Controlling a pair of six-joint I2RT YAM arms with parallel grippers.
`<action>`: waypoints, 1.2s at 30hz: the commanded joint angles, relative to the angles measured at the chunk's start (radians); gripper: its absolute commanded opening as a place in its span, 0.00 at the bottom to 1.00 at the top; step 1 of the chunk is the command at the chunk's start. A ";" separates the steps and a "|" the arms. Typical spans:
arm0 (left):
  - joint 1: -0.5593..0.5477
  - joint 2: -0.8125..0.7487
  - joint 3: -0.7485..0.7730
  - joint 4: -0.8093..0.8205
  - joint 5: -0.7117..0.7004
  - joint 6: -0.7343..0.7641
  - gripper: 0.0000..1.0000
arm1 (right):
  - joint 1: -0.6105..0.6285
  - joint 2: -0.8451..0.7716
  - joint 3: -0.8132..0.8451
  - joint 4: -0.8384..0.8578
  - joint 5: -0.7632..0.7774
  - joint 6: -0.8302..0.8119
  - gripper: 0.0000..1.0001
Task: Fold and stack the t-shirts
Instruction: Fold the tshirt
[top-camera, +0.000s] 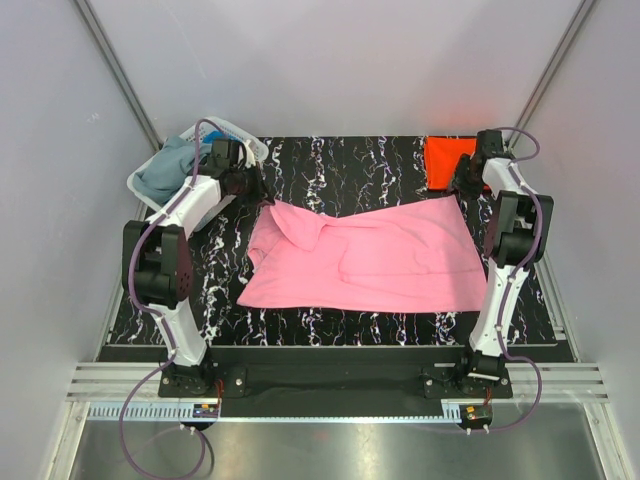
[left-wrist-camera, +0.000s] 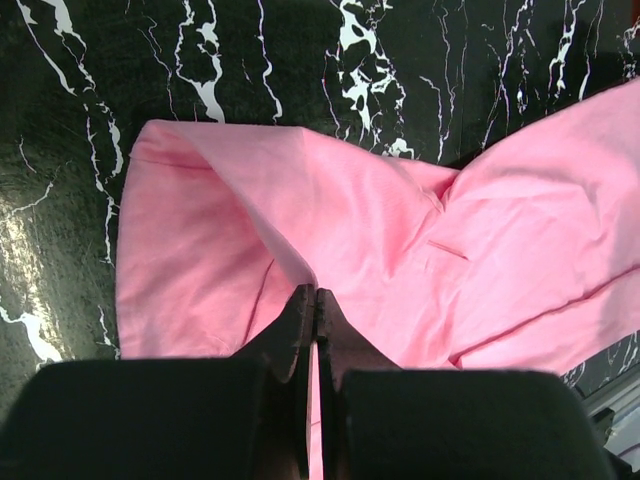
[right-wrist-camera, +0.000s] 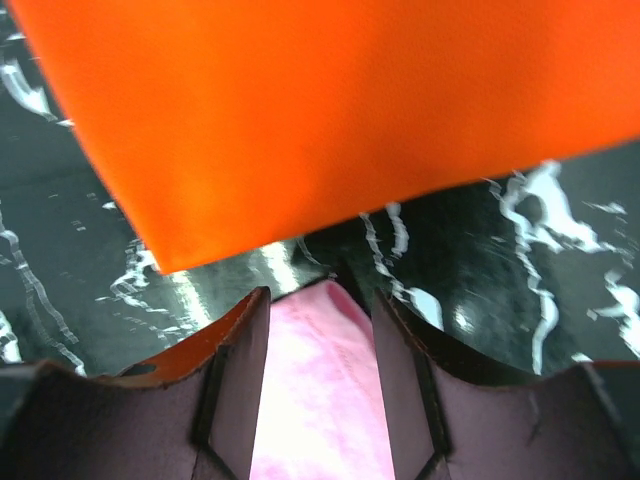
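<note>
A pink t-shirt (top-camera: 380, 255) lies spread across the middle of the black marbled table (top-camera: 340, 155). At its far left corner my left gripper (top-camera: 262, 195) is shut on a raised fold of the pink t-shirt (left-wrist-camera: 230, 240), and the cloth runs up into the closed fingertips of the left gripper (left-wrist-camera: 316, 292). My right gripper (top-camera: 462, 188) hovers at the shirt's far right corner. The right gripper (right-wrist-camera: 320, 295) is open, and the corner of the pink t-shirt (right-wrist-camera: 320, 400) lies between its fingers. Just beyond it lies a folded orange-red t-shirt (top-camera: 445, 155) (right-wrist-camera: 330, 110).
A white lattice basket (top-camera: 246, 137) stands at the back left, holding a grey-blue t-shirt (top-camera: 170, 170) with a bit of blue cloth (top-camera: 194, 148) beside it. Grey walls close in both sides and the back. The arm bases stand at the near edge.
</note>
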 joint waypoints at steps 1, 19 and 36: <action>-0.001 -0.014 0.055 0.004 0.024 -0.024 0.00 | -0.003 0.033 0.062 0.026 -0.101 -0.053 0.52; -0.001 -0.040 0.129 -0.100 0.018 -0.053 0.00 | -0.007 0.048 0.075 0.006 -0.063 -0.104 0.00; 0.014 -0.074 0.154 -0.191 -0.007 -0.079 0.00 | -0.043 -0.168 -0.193 0.291 -0.084 -0.091 0.00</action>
